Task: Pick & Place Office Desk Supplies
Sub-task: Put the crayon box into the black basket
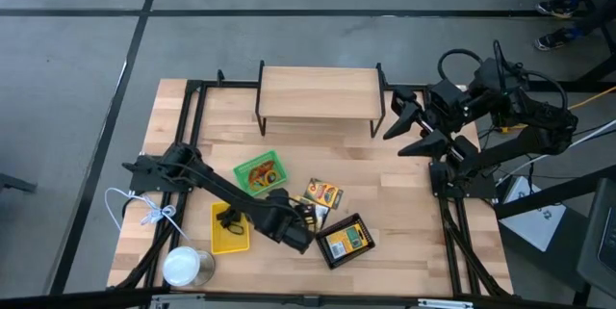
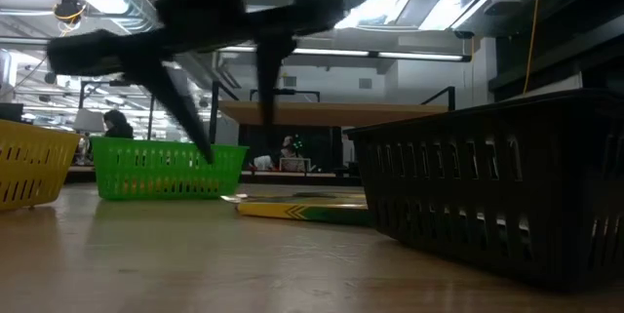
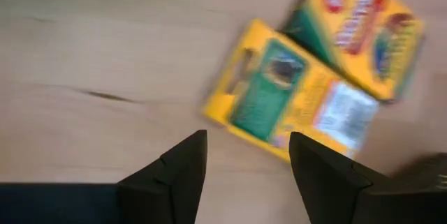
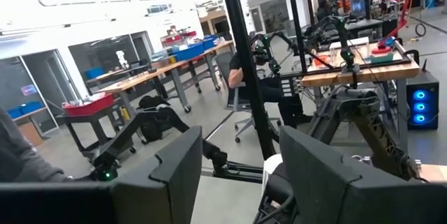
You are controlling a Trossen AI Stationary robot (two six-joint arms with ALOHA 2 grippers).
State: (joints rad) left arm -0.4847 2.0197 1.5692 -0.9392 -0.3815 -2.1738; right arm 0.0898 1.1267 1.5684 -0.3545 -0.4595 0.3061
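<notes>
Hovering with fingers spread and empty, the left gripper [image 3: 248, 158] is hanging just over two printed boxes [image 3: 290, 98] while the right gripper [image 1: 409, 128] is waiting open, raised.

Pale wood table [image 1: 404, 213], glossy boxes [image 3: 293, 88]

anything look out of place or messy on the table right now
Slightly untidy, nothing damaged or spilled. Two small yellow-and-green printed boxes lie loose and overlapping at skewed angles on the wooden table, between the green mesh tray and the black mesh tray, which itself sits crooked. The left gripper hangs over them, jaws open.
</notes>
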